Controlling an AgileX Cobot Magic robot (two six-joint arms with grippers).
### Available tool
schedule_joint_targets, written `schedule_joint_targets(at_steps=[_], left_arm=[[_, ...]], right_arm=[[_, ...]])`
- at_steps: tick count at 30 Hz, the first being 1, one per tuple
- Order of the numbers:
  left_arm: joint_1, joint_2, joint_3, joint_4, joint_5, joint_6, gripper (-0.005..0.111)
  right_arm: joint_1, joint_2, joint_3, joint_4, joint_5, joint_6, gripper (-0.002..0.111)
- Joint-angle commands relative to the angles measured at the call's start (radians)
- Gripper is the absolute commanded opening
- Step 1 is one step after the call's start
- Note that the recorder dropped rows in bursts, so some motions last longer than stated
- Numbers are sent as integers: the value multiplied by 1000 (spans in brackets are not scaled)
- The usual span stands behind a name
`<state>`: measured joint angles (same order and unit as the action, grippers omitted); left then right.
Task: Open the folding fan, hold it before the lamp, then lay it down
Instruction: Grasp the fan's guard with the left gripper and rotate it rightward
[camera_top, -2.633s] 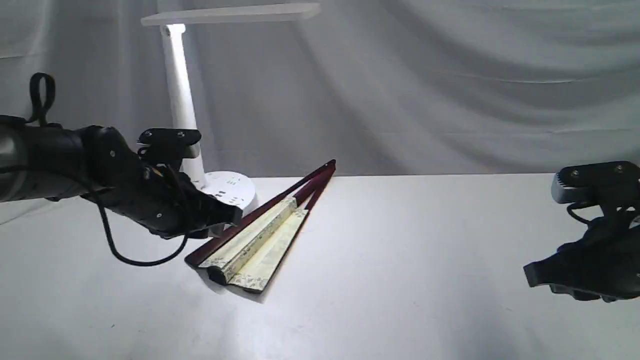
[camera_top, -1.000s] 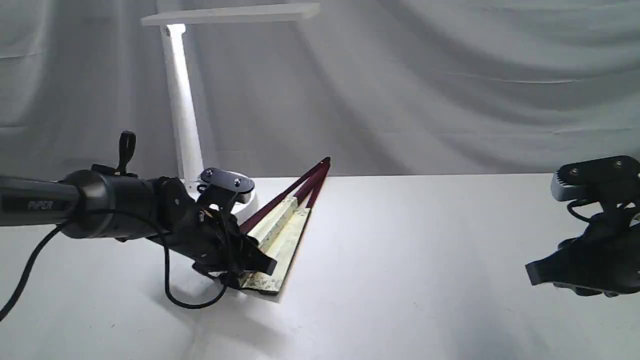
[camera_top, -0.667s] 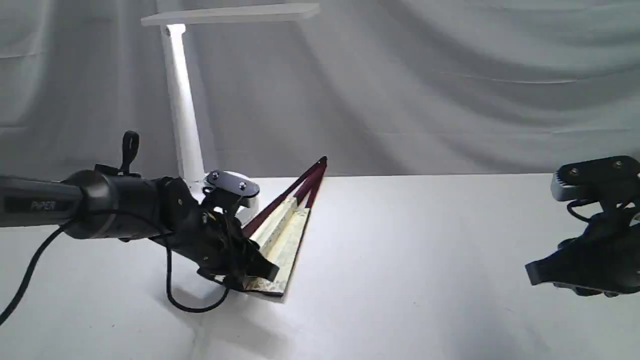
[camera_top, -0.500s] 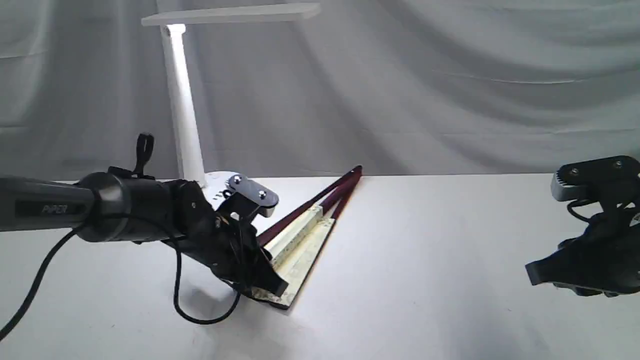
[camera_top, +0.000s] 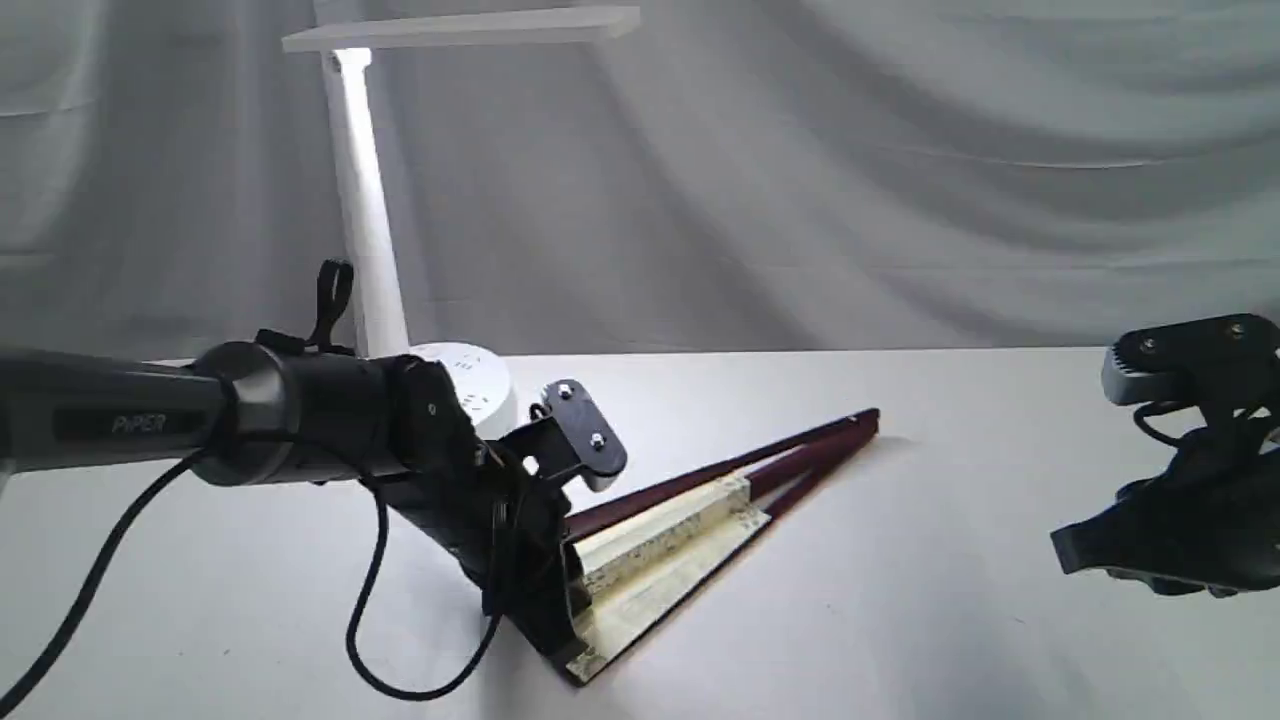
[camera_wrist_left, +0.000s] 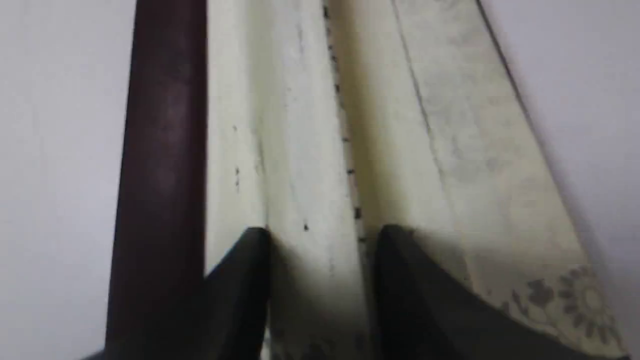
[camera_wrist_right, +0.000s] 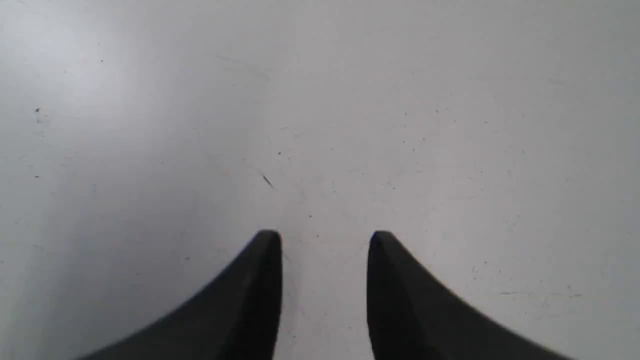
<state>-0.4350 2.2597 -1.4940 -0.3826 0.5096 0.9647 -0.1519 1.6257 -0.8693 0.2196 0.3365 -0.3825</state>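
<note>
The folding fan (camera_top: 690, 535) lies partly spread on the white table, its cream leaf at the front and its maroon ribs running back right to the pivot (camera_top: 868, 420). My left gripper (camera_top: 558, 615) is at the fan's wide end. In the left wrist view its fingers (camera_wrist_left: 250, 260) are shut on a stack of cream pleats (camera_wrist_left: 310, 150), with a maroon guard rib (camera_wrist_left: 160, 150) just outside one finger. The lamp (camera_top: 365, 230) stands at the back left, its bar head lit. My right gripper (camera_top: 1065, 550) hovers at the right edge, open over bare table (camera_wrist_right: 325, 235).
The lamp's round base (camera_top: 470, 385) sits just behind my left wrist. A black cable (camera_top: 375, 640) loops from the left arm down to the table (camera_top: 900, 620). A grey draped cloth (camera_top: 900, 180) hangs behind the table.
My left gripper came down onto the fan's wide end and closed on the pleats. It then dragged the fan forward and rightward, swinging the pivot end to the right. The right arm stayed still.
</note>
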Motion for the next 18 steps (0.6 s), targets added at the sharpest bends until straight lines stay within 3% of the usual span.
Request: schedule_joint_targets(at_steps=[1,7,13,18], left_arm=[[-12,7,11,-3,100,110,27],[-12,3,11,-3,107,311,27],[-12,3,11,-7,192,695,27],[-12,1,11,-50,200,895,27]], right_arm=[[2,-1,-6,-11,15,-7,30],[2,-1,-6,-11,22,-10,30],[2,-1,-6,-11,30,-45,30],[2,-1,-6,-11,49,-62,30]])
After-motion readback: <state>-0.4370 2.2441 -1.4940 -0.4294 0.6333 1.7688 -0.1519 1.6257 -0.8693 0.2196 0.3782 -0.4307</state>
